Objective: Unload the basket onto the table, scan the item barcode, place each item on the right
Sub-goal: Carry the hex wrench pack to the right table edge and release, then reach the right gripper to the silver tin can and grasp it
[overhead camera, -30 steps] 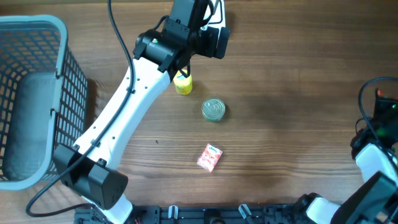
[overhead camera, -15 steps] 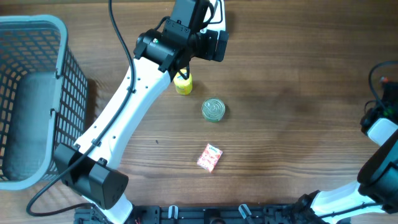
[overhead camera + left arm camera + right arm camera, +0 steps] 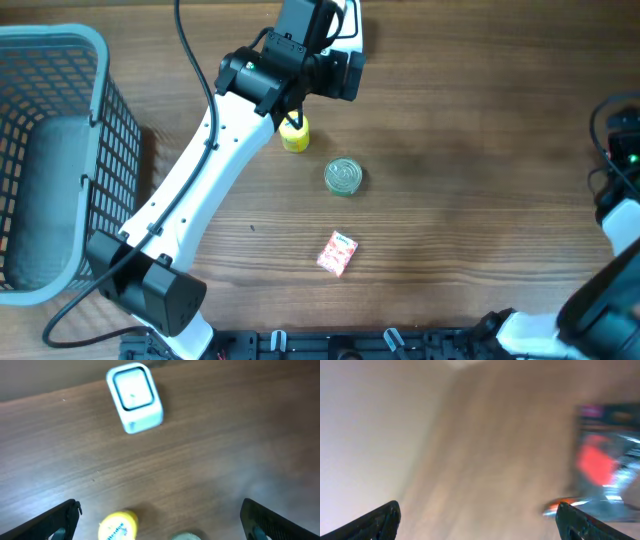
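We see the left gripper (image 3: 161, 521) above the wooden table (image 3: 470, 120), its jaws spread wide with nothing between them; its 2 fingertips (image 3: 56, 521) sit at the lower corners of the left wrist view. 3 items rest on the table, well clear of any grip: a yellow bottle (image 3: 295, 135) stands upright just under the left wrist; a round can (image 3: 343, 176) stands near it, apart; a pink packet (image 3: 337, 253) lies flat nearer the robot's base. A white scanner (image 3: 135, 397) sits beyond the bottle, window up; a grey basket (image 3: 60, 45) stands at the left edge. The right gripper (image 3: 480, 521) shows in a blurred view; its jaws stand wide, holding nothing.
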